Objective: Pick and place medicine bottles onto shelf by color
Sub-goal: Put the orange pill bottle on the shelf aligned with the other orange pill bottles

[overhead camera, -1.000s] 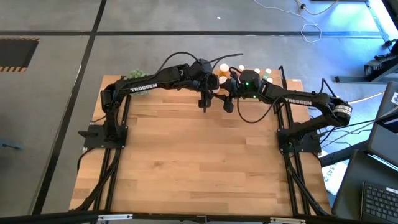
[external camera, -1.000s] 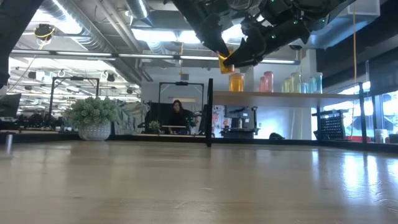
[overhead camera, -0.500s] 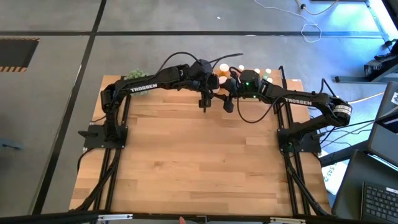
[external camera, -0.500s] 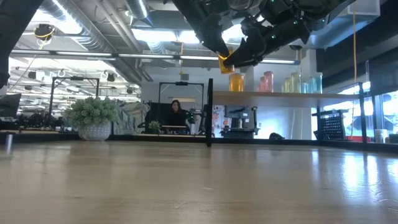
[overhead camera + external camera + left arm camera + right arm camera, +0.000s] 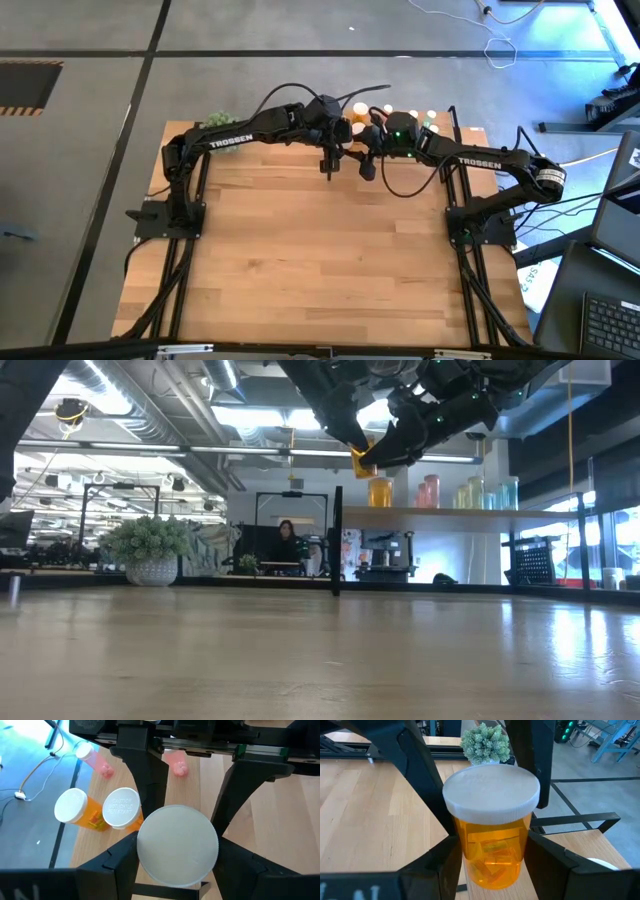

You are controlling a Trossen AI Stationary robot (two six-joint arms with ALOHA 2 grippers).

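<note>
An orange medicine bottle [image 5: 492, 842] with a white cap [image 5: 177, 845] hangs in the air between both grippers, just in front of the shelf's [image 5: 460, 512] left end. My left gripper [image 5: 177, 851] is shut on its cap, and my right gripper [image 5: 490, 857] is shut on its body. In the high view both grippers [image 5: 350, 148] meet over the table's far middle and hide the bottle. On the shelf stand an orange bottle [image 5: 380, 492], pink ones [image 5: 428, 490] and yellowish and green ones [image 5: 488, 492]. My left gripper pinches the cap's rim [image 5: 141, 851] between its two fingers, one on each side. It comes slanting down from the table's left. The bottle is upright and clear of the table. My right gripper pinches the orange body [image 5: 470, 851] below the cap between its two fingers. It comes nearly level from the table's right. The bottle stands upright in the hold, lifted clear.
A green plant ball in a pot [image 5: 152, 545] stands at the table's far left. Two orange bottles [image 5: 97, 811] and pink ones [image 5: 176, 762] stand close behind the held bottle. Black shelf posts [image 5: 337, 540] rise at the far edge. The near tabletop [image 5: 320, 260] is bare wood.
</note>
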